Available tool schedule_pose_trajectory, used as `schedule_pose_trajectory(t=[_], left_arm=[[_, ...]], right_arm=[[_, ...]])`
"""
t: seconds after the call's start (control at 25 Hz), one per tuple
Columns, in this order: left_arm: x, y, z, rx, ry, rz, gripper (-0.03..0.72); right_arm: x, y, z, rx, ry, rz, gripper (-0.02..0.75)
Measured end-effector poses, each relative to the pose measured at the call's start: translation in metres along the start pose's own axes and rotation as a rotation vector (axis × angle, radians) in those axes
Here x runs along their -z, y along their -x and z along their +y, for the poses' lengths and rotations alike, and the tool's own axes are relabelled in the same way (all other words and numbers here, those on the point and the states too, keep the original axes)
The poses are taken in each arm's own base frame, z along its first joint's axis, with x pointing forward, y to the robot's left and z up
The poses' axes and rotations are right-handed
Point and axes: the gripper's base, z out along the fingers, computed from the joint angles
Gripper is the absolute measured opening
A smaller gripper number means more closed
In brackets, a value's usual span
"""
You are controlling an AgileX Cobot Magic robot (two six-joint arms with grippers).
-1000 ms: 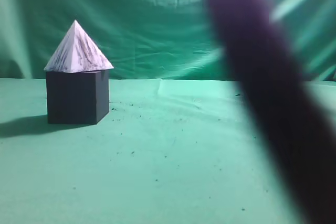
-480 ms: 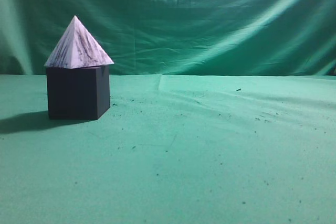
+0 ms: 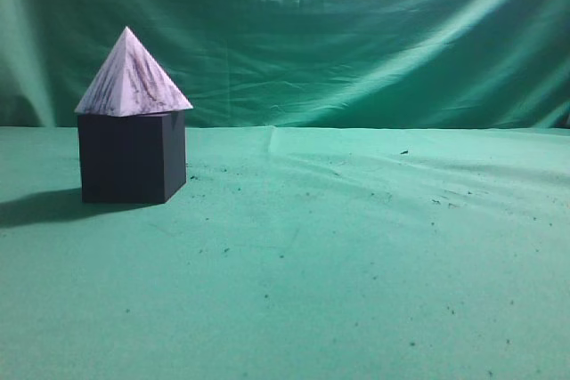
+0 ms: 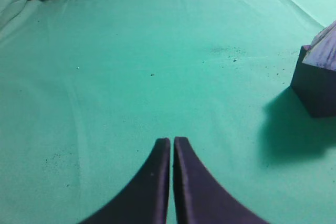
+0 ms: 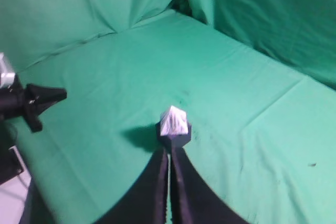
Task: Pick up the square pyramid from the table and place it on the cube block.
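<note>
1. The table [image 3: 356, 255], draped in green cloth, carries one stack at its left.
2. The cube block [image 3: 131, 157] stands on the cloth.
3. The square pyramid [image 3: 132, 77] sits upright on the cube's top.
4. The left gripper [image 4: 171, 142] and right gripper [image 5: 169, 153] each have their jaws pressed together, holding nothing.

Lighting even, moderately bright. The cube block [image 3: 132, 159] casts a soft shadow to its left; right wrist view is slightly blurred.
</note>
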Motion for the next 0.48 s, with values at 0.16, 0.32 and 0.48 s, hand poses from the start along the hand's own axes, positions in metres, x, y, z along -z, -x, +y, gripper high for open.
schedule_pose_trajectory(t=[0.16,0.32,0.48], left_arm=[[0.0,0.0,0.0,0.0,0.0,0.0,0.0],[0.0,0.0,0.0,0.0,0.0,0.0,0.0],[0.0,0.0,0.0,0.0,0.0,0.0,0.0]], right_arm=[[0.021,-0.038,0.003,-0.017,0.019,0.016,0.0],[0.025,-0.067,0.002,-0.027,-0.008,0.038,0.0],[0.02,-0.098,-0.007,-0.085,-0.114,-0.032,0.0]])
